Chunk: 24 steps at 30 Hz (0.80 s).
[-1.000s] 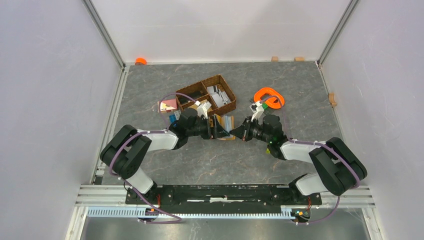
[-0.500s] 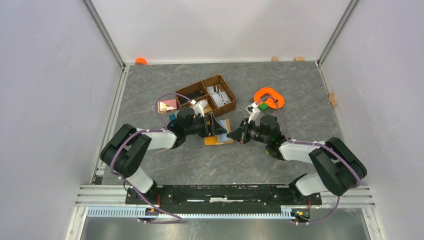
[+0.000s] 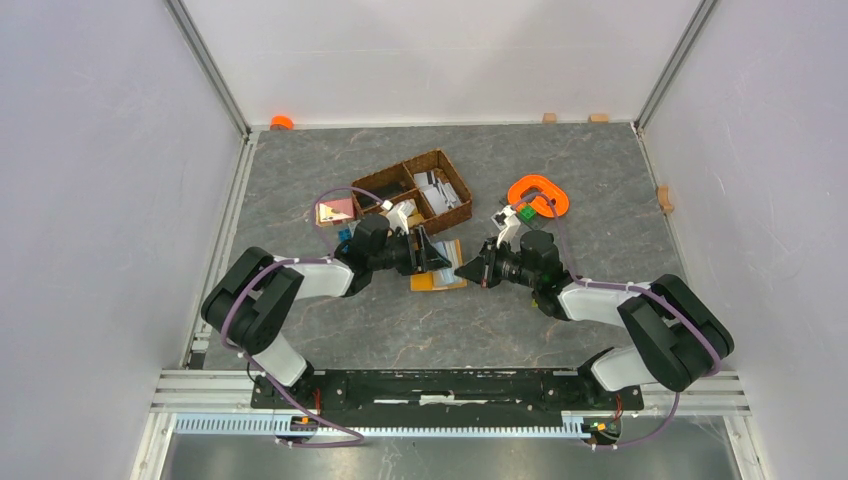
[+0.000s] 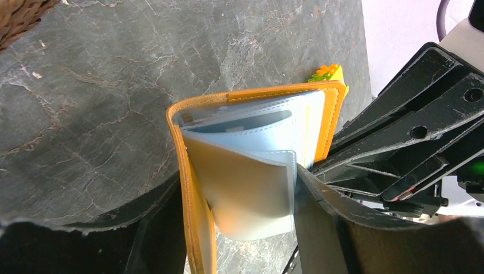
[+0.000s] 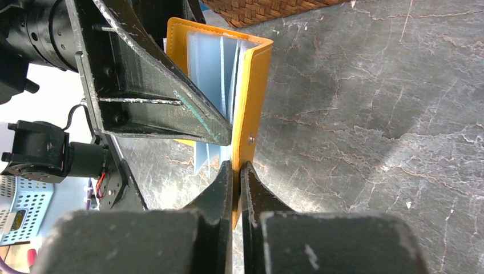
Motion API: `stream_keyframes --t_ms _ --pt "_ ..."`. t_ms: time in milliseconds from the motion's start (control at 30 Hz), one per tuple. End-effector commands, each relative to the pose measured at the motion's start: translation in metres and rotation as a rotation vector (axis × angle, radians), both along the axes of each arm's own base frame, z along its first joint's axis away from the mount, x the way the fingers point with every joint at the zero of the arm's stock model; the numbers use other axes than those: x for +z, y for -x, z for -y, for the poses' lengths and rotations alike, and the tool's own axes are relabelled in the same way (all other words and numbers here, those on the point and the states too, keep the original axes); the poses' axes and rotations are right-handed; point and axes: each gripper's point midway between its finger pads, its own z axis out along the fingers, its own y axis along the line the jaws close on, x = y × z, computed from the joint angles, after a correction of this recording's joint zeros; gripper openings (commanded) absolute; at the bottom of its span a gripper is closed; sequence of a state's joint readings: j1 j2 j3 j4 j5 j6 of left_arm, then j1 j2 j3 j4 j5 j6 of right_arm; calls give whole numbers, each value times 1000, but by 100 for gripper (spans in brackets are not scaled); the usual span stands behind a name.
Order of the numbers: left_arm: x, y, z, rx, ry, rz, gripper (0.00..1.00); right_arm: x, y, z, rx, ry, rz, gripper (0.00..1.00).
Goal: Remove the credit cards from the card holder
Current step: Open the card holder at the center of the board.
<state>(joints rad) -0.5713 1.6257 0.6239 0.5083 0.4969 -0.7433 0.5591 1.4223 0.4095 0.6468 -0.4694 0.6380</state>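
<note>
1. Two hands meet at the card holder, which stands open near the wicker basket.
2. Right hand is pinched closed on the stiff orange cover.
3. Left hand straddles the soft, light sleeves with its jaws apart; I cannot tell whether it grips them.
4. Cards are probably slick, so pinch an exposed edge.

Mustard-orange card holder, pale blue sleeves; grey veined desk; brown wicker basket; orange ring.

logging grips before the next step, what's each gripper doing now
left gripper: fingers either side of the card holder, grip cannot be told
right gripper: closed on the card holder's cover
</note>
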Motion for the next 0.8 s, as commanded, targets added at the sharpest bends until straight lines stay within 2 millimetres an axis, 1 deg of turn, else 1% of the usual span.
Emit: stream_keyframes --t_ms 0,167,267,467,500,533,567,633,767 --pt "13 -11 6 -2 26 51 44 24 -6 -11 44 -37 75 8" --pt "21 -9 8 -19 52 67 42 21 -8 -10 34 -22 76 26" --pt "25 -7 10 -34 71 73 42 21 -8 -10 34 -20 77 34" --pt "29 -5 12 -47 91 79 41 18 -8 -10 37 -13 69 38" --pt "30 -5 12 -48 96 80 41 18 -8 -10 38 -12 69 38" --pt "30 -4 12 -51 98 79 41 17 -8 -10 37 -11 66 34" --pt "31 -4 13 -52 100 78 41 17 -9 -10 37 -11 66 32" --pt "32 -3 13 -55 105 82 40 16 -9 -11 40 -11 63 31" --pt "33 -3 13 -56 108 83 35 15 -9 -11 38 -6 56 30"
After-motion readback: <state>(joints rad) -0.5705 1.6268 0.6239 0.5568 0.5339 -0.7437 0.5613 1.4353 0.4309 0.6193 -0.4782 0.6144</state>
